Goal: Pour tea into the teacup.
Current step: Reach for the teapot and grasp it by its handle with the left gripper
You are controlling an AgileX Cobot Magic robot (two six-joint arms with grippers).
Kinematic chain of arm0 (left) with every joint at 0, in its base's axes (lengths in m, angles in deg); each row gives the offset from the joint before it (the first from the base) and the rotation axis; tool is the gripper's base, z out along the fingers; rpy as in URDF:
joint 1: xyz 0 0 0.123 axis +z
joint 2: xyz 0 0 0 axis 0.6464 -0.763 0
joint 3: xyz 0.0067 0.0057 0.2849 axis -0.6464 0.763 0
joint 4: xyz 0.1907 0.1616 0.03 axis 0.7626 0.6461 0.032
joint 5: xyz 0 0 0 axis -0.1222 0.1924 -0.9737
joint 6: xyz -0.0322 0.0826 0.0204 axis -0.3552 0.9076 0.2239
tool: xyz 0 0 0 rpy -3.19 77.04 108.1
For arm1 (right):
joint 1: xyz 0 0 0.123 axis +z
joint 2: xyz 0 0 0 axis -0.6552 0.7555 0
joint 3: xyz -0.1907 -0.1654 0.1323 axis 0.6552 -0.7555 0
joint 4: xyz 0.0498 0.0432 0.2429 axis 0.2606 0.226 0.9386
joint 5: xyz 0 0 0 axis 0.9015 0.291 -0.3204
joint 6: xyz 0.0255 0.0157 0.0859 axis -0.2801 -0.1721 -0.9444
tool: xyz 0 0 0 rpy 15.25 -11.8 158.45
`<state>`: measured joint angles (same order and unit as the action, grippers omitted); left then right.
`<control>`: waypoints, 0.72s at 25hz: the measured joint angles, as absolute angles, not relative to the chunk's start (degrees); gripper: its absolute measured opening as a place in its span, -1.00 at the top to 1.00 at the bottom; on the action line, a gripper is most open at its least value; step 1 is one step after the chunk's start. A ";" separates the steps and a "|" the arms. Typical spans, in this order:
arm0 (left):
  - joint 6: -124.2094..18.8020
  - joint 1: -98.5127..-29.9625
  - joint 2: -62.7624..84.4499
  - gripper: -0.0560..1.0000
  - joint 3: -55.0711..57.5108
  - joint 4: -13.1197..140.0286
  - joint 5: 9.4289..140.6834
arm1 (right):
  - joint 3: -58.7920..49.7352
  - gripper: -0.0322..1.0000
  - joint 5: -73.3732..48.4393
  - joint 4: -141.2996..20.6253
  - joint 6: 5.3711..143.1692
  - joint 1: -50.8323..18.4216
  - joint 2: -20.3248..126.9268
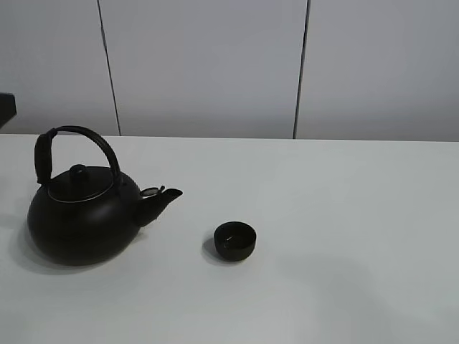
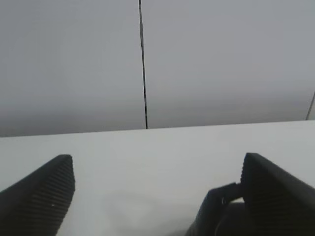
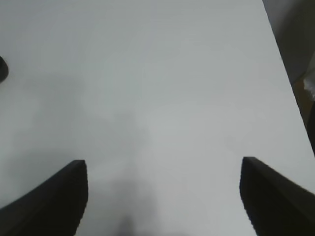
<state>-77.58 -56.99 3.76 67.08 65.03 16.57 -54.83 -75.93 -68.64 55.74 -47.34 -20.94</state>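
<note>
Nothing of the pour looks begun from where I stand: the big round black kettle with the arched handle (image 1: 82,222) sits flat on the white desk (image 1: 344,215) close to its left edge, spout pointing toward the small matte black handleless teacup (image 1: 234,241). The teacup stands upright near the middle of the desk, nearer the front edge than the back, a little apart from the spout. Only a small dark bit of one arm shows in the high view, at the far left edge. The left gripper (image 2: 157,163) has its jaws spread wide with nothing between them, and the right gripper (image 3: 163,166) is likewise wide and empty over bare desk. Reaching, gripping the handle, lifting and tipping all remain. The right half of the desk offers plenty of open room; the grey panelled wall (image 1: 208,64) closes off the back edge.
</note>
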 joint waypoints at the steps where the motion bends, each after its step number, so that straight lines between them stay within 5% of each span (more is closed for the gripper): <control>1: -78.10 -56.99 2.46 -0.35 67.66 65.97 15.94 | -54.83 -0.18 -75.93 -68.64 55.74 -47.34 -20.94; 18: -81.12 -56.99 -14.90 -0.35 67.65 72.77 6.36 | -54.83 -0.18 -75.93 -68.23 55.74 -47.34 -20.94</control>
<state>-81.12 -56.99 -14.90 67.65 72.77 6.36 -54.83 -75.93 -68.23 55.74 -47.34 -20.94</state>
